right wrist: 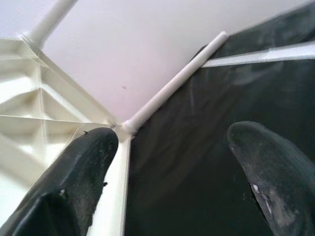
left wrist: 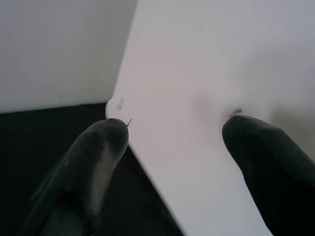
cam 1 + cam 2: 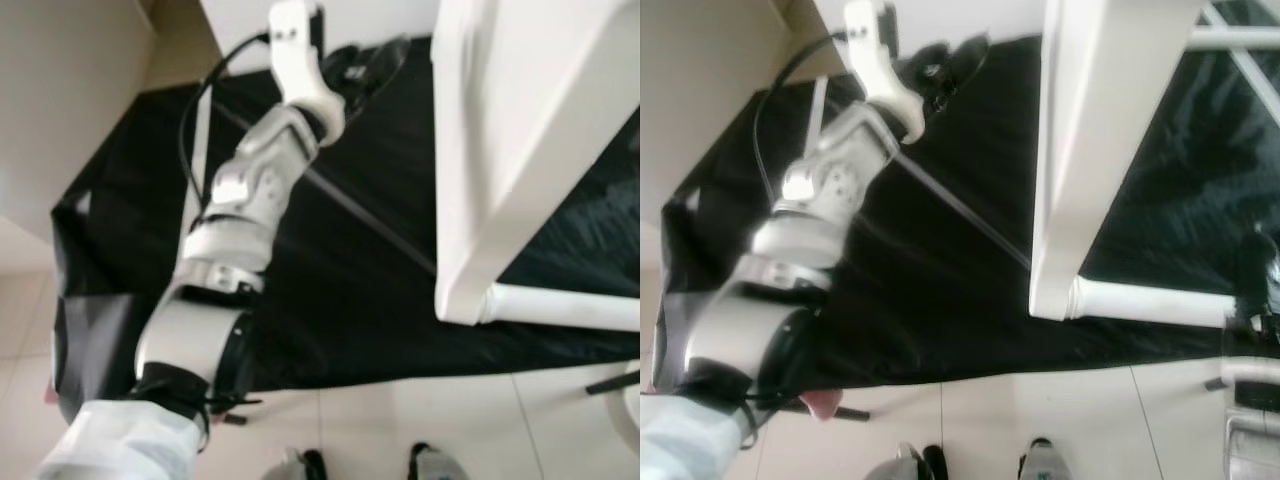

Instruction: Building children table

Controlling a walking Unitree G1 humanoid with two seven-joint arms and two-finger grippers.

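Spread-fingered left hand [image 2: 172, 147] faces white panel [image 2: 206, 73]; unclenched right hand [image 1: 167, 162] nears table leg [image 1: 172, 86].

We took this for home room, table-top assembly spot. Pale glossy floor tiles [image 3: 400, 420] with grout lines ran underfoot. Black sheet [image 3: 330, 300] lay spread over table top as work mat. Plain light wall [image 3: 60, 100] stood at left. White plastic table part [image 3: 510, 150] with tube leg [image 3: 560, 305] rested on sheet.
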